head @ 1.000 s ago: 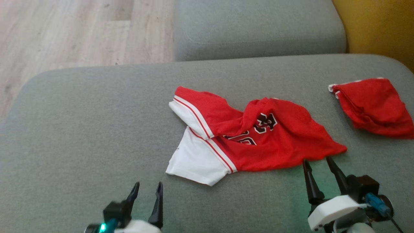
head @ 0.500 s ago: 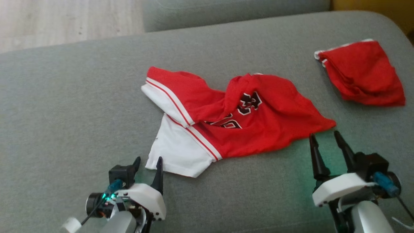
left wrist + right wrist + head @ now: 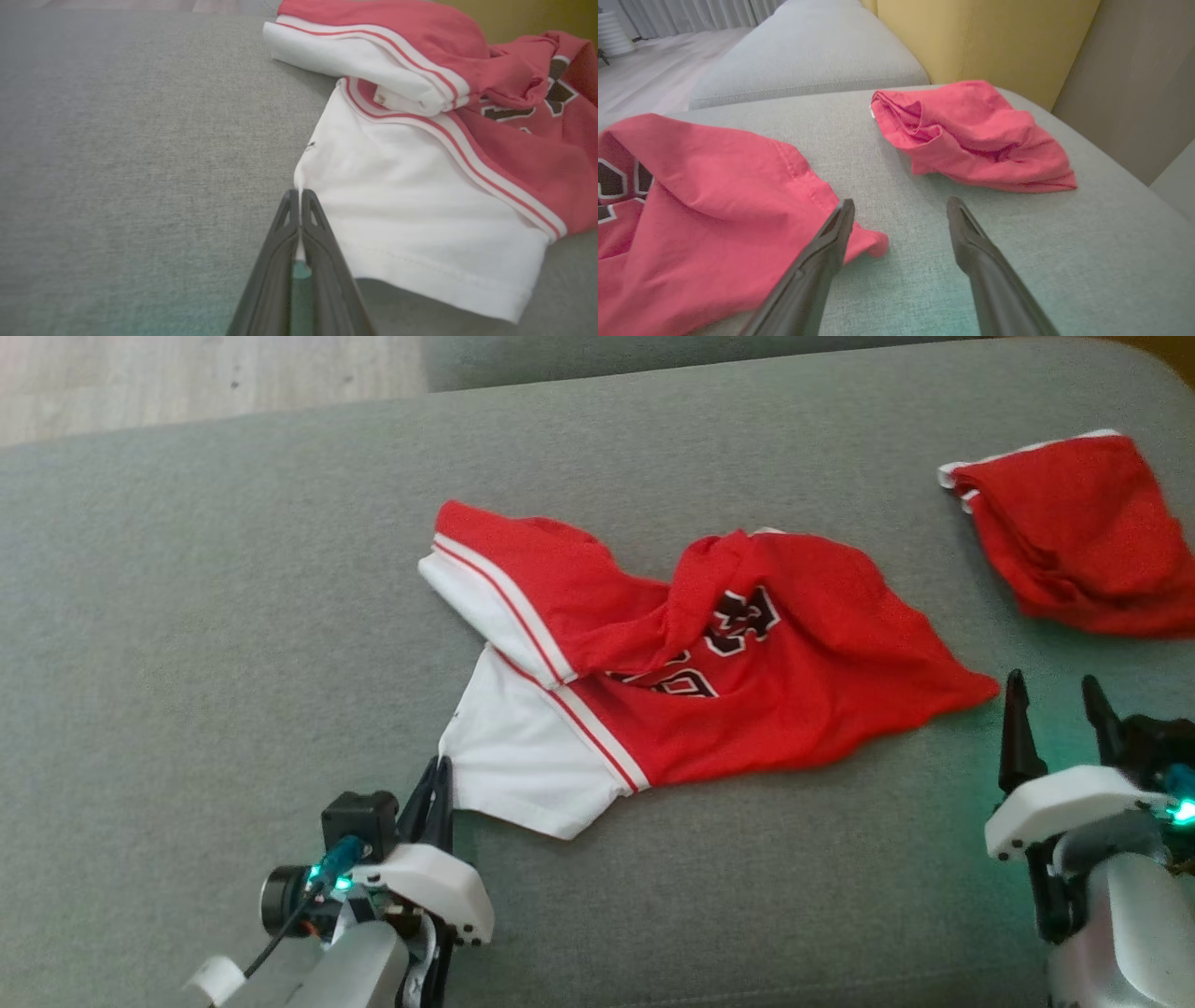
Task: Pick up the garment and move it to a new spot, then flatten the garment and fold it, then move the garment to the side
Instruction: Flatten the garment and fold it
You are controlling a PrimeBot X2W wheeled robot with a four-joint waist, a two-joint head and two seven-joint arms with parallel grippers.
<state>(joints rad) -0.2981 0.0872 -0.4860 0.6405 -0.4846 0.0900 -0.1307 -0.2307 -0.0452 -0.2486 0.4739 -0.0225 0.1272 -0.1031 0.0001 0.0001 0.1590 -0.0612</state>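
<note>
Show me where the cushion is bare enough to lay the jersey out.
Widest bare cushion: left of the jersey, out to the cushion's far edge. A bare strip runs along the near edge between the left gripper and right gripper. Crowded on the right: jersey, red cloth and right gripper sit close.

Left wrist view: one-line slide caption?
Left jaws shut on the white corner of the red-and-white garment lying on the grey cushion.
</note>
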